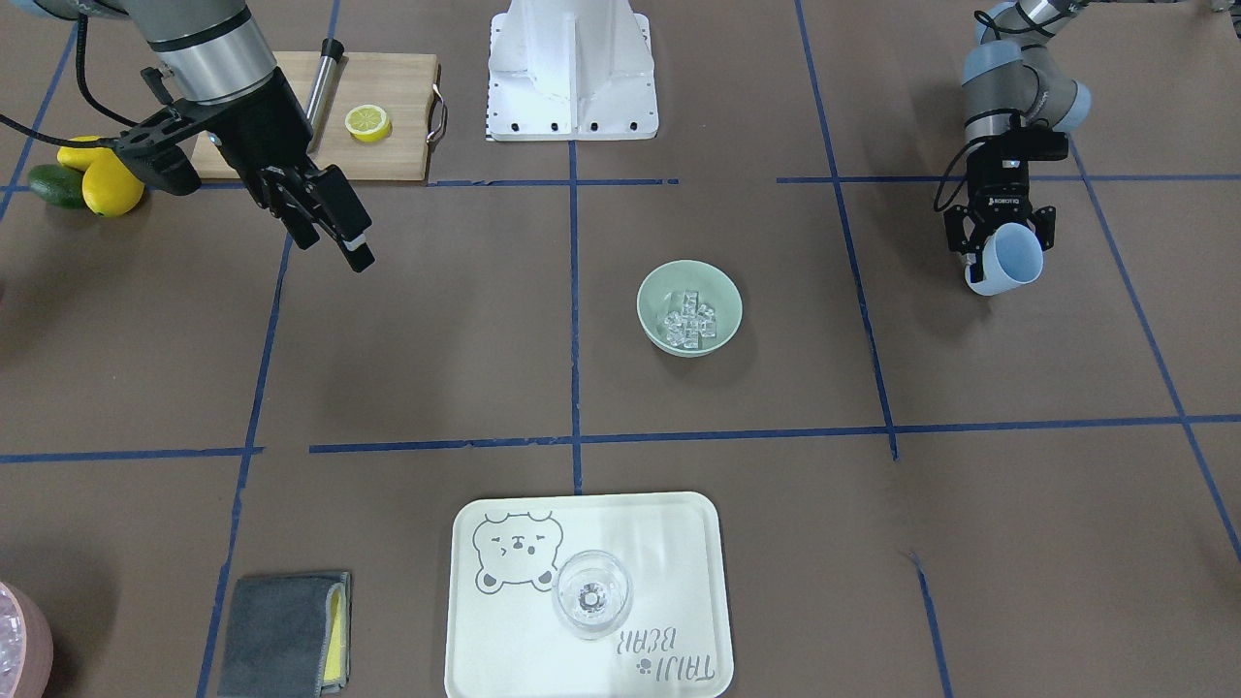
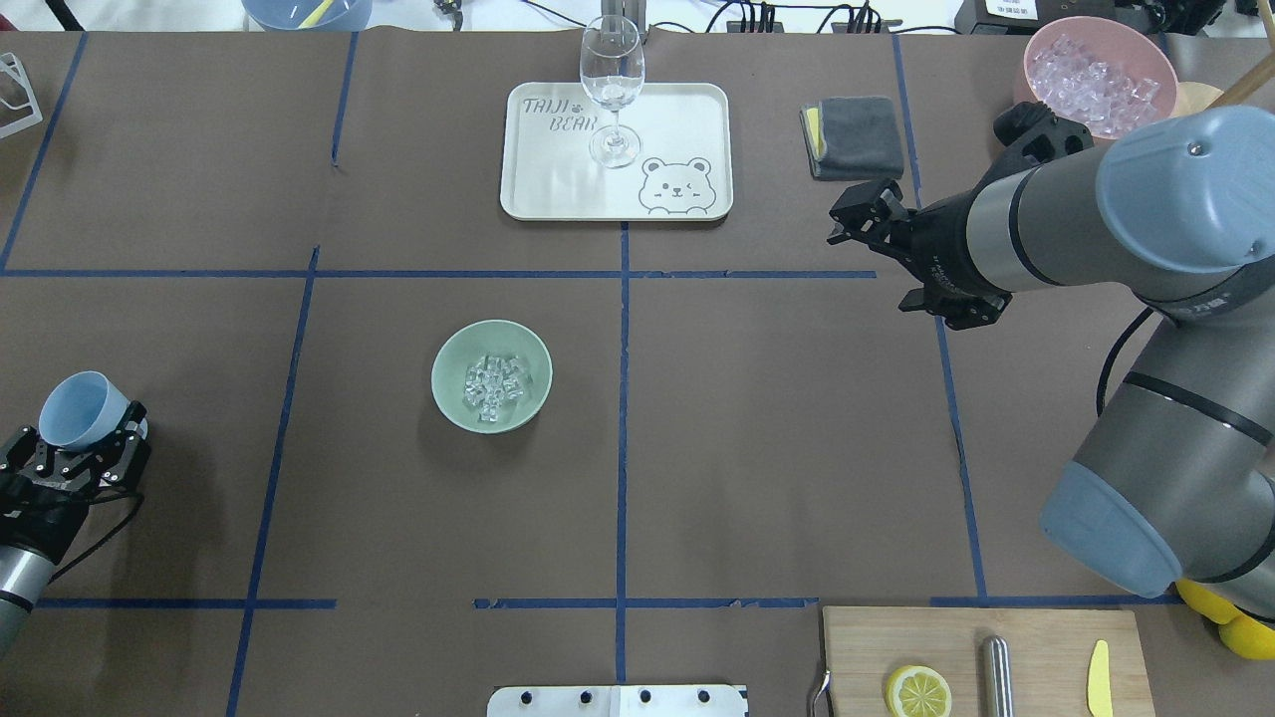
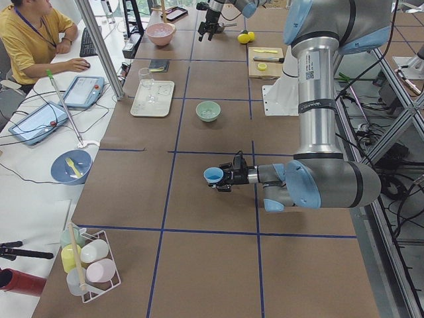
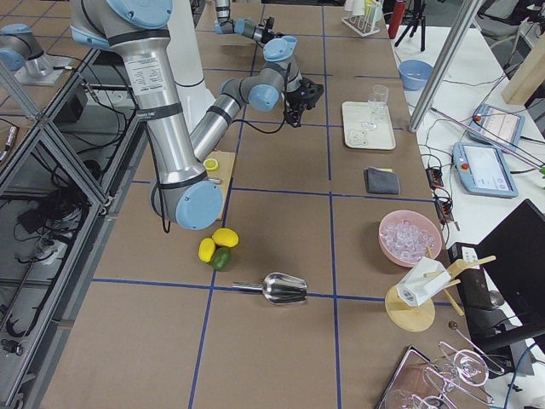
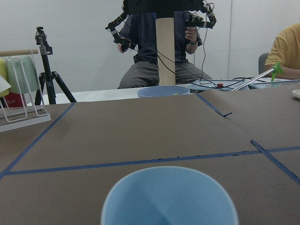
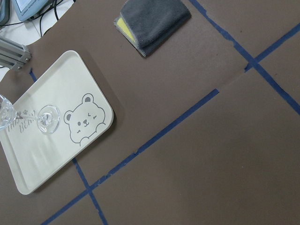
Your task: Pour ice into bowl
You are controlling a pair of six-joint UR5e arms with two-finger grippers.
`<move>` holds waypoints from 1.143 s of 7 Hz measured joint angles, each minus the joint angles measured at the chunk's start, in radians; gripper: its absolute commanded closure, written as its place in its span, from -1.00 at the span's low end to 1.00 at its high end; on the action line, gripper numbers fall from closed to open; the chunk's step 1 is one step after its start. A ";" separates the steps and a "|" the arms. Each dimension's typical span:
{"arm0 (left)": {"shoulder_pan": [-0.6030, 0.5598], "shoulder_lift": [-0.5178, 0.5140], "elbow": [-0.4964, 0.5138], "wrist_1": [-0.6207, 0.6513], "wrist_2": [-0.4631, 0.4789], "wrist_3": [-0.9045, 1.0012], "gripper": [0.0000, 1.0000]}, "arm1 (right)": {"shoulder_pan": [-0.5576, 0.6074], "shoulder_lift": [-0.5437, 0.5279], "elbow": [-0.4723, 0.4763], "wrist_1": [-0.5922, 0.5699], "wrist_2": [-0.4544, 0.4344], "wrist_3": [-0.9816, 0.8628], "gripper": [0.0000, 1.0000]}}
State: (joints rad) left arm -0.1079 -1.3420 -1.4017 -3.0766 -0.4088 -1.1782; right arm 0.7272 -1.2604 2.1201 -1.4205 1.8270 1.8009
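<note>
Closest to the robot's base there's a pale wooden cutting board (image 2: 1036,647) with a cut yellow lemon half (image 2: 917,691) lying on it. A bit further out, way over on the left edge, the left gripper (image 2: 90,430) is pinching a light blue plastic cup (image 2: 80,408), which is upright. From the wrist camera the cup's inside looks empty.

The round pale mint-green bowl (image 2: 448,398) sits on the brown table mid-left, well apart from that cup. The small clear ice cubes (image 2: 493,383) are piled inside it.

Past that, on the other side, the right gripper (image 1: 337,250) hangs above the table holding nothing. Its fingers look spread apart, though the angle's not great, so take that loosely.

At the far side sit a cream rectangular tray (image 2: 677,110) with a clear wine glass (image 2: 611,80) standing on it, a folded grey cloth (image 2: 857,134) just beside the tray, and a pink round bowl (image 2: 1036,60) in the corner.
</note>
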 measured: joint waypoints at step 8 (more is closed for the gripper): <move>-0.005 0.174 -0.183 -0.011 -0.275 0.137 -1.00 | 0.000 0.005 0.010 0.000 0.004 0.000 -1.00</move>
State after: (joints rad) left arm -0.1132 -1.1682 -1.5849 -3.0880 -0.6841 -1.0414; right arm 0.7273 -1.2559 2.1302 -1.4204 1.8312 1.8006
